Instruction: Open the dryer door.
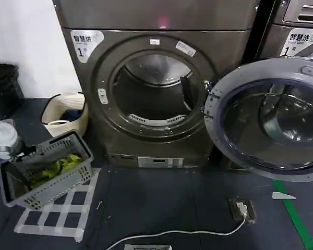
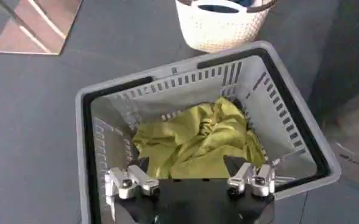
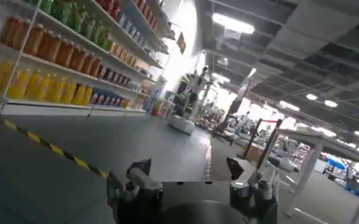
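Note:
The grey-brown dryer (image 1: 156, 31) stands straight ahead with its round drum opening (image 1: 154, 91) uncovered. Its round glass door (image 1: 271, 117) is swung wide out to the right, inner side facing me. My left gripper (image 2: 187, 165) hangs open over the near rim of a grey plastic basket (image 2: 289, 131) at the lower left of the head view, with nothing between its fingers. Yellow-green cloth (image 2: 197, 137) lies in that basket. My right gripper (image 3: 191, 167) is open and empty, facing away into a shop aisle with shelves of bottles.
A white woven laundry basket (image 1: 65, 112) sits left of the dryer, with a black bin (image 1: 2, 86) further left. A second machine (image 1: 297, 26) stands behind the open door. On the dark floor lie a white cable (image 1: 198, 233), a small box (image 1: 242, 209), a green line (image 1: 295, 219) and a white tape grid (image 1: 52, 216).

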